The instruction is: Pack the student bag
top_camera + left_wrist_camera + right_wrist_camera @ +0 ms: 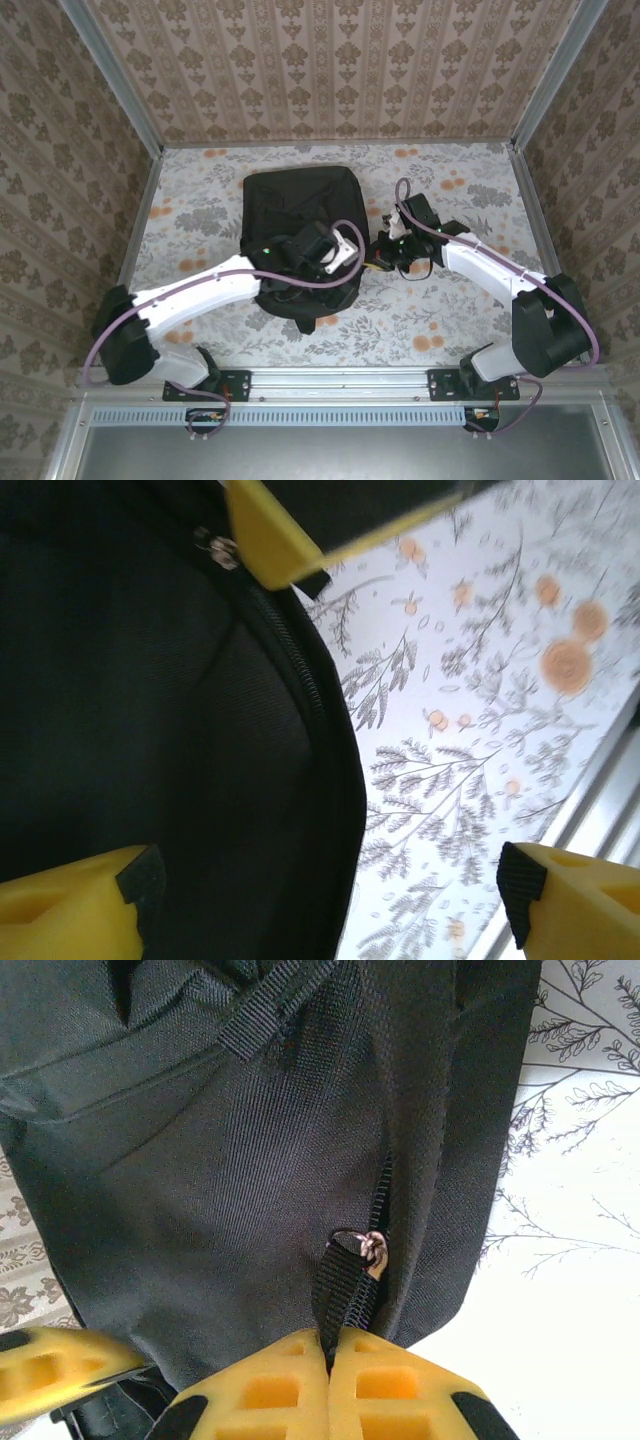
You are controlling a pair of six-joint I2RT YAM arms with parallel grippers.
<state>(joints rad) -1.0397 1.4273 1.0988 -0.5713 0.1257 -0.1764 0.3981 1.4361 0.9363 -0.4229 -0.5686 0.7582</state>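
The right jaws are clenched tight, their yellow fingers [262, 1392] pressed flat together on a black webbing pull strap [338, 1290]. The strap runs up from the pinch to a small metal slider [372, 1248] on the zip at the edge of the student bag [200, 1160]. Higher up on the same black fabric there is a short webbing loop [272, 1002], and white flowered desk [590, 1260] shows to the right of the bag.

The left jaws are released. One yellow finger [70, 905] hangs over the black fabric and the other [580, 905] stands well apart from it over the flowered cover near the metal rail, with nothing caught between them. Between the two fingers runs the bag's curved edge with its zip track [300, 675]. At the top of that wrist view the slider [220, 550] shows just beside another yellow finger [265, 535], which looks to belong to the other arm.

From above, the student bag [300, 195] lies flat near the middle of the desk [450, 320]. The left arm [200, 290] reaches in over the bag's near half, its wrist above the right side of the fabric. The right arm [490, 265] comes in from the right and meets the bag at its right edge, close beside the left wrist
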